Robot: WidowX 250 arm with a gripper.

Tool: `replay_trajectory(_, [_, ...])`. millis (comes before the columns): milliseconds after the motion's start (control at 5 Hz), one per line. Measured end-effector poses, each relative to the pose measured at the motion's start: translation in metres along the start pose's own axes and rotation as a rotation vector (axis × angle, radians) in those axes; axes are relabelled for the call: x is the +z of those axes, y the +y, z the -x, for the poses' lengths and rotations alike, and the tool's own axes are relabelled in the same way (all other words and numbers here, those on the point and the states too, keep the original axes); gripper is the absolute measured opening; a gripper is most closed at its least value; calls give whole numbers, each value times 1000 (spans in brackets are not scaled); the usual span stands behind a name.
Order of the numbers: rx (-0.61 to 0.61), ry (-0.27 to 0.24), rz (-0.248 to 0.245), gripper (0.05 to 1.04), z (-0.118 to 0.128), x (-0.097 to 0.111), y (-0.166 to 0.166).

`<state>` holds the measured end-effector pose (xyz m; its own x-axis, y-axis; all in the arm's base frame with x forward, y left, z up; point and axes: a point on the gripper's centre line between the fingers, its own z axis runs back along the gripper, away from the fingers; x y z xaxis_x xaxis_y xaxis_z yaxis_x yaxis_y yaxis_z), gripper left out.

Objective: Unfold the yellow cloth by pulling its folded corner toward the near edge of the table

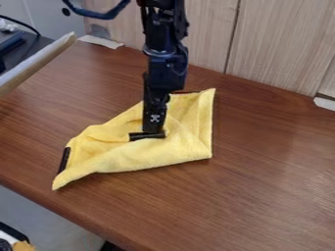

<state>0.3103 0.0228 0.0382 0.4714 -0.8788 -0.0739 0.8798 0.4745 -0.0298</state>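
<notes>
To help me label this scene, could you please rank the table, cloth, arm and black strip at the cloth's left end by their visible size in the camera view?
Largest to smallest, by visible area:
Table
Cloth
Arm
Black strip

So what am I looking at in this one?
A black robot arm comes in from the top, and its gripper is down on a yellow cloth lying on a brown wooden table. The cloth is spread unevenly, with folds running across it. A dark strip shows along its left edge. I can't tell from this view whether the gripper has hold of the cloth or is only touching it.
</notes>
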Motion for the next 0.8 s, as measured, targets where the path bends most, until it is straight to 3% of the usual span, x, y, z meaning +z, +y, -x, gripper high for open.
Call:
replay_trajectory(200, [-29, -3, -2, 907, -3, -4, 5])
replay_trajectory(600, [-26, 5, -15, 321, -1, -4, 7])
replay_trajectory(800, [-23, 5, -15, 128, -1, -4, 7])
